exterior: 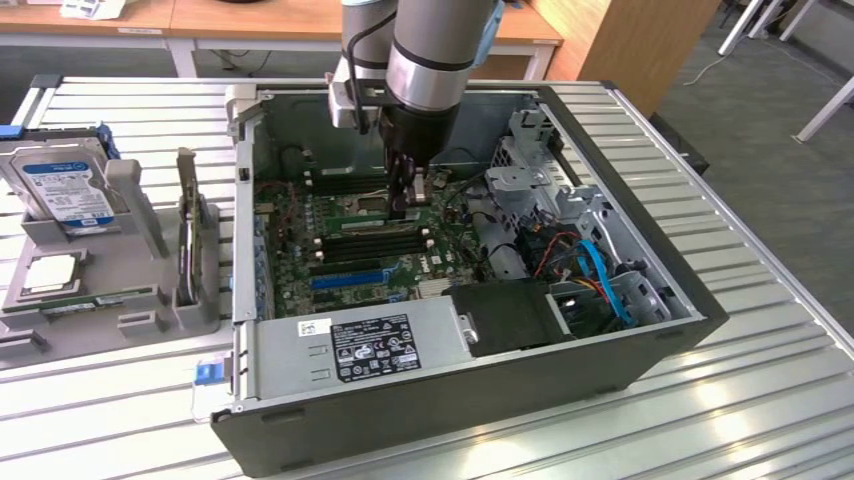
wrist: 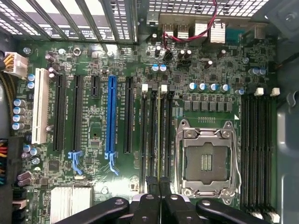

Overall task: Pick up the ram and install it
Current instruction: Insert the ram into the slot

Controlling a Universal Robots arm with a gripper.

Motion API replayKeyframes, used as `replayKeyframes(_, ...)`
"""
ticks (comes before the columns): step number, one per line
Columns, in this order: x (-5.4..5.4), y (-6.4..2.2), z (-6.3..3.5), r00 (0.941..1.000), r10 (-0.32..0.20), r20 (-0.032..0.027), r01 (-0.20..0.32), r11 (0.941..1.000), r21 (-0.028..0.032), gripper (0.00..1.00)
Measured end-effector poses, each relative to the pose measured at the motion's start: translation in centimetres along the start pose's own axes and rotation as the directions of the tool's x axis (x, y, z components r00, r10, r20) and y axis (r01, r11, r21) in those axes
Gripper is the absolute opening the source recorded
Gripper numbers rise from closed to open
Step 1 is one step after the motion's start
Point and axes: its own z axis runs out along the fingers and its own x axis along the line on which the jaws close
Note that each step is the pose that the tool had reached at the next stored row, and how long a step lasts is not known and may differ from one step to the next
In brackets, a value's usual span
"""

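Observation:
My gripper (exterior: 407,195) reaches down into the open computer case (exterior: 667,330), over the motherboard (wrist: 93,182). Its jaws stand shut (wrist: 157,183) on the ram (wrist: 159,135). The ram shows edge-on as a thin yellow-green line. It runs along the black memory slots (wrist: 152,121) beside the empty CPU socket (wrist: 205,161). The ram stands on its edge in line with one slot; I cannot tell whether it is seated. The ram shows as a green strip in the exterior view.
A second bank of black memory slots (wrist: 257,144) lies on the socket's other side. The power supply (exterior: 360,350) and drive cage with cables (exterior: 587,270) crowd the case. A grey fixture (exterior: 107,290) with a blue-labelled hard drive (exterior: 60,185) stands at the exterior view's left.

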Motion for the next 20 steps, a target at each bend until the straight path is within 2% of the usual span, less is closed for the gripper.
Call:
replayKeyframes(7,0.0,0.01,0.02,1.0000,0.000,0.0004,0.000,1.0000,0.0001,0.11)
replayKeyframes(20,1.2,0.01,-0.03,1.0000,0.000,0.0000,0.000,1.0000,0.0000,0.11)
